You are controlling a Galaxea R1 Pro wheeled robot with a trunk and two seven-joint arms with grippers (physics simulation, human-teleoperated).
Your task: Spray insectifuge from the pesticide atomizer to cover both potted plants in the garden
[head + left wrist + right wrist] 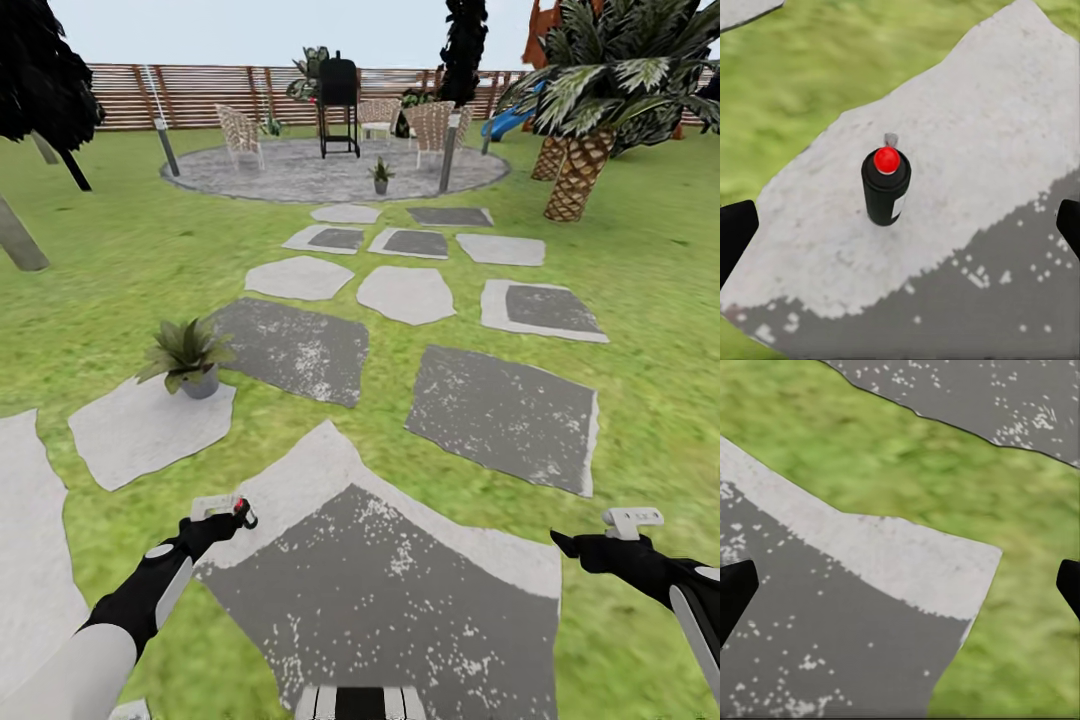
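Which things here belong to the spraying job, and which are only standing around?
Belong to the job:
- pesticide atomizer
- near potted plant
- far potted plant
- left claw, open above the atomizer

Just there:
- grill
- chairs
- palm
- stepping stones

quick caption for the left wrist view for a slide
Open left gripper poised above the upright atomizer, which stands on a grey stepping stone bordered by lawn.
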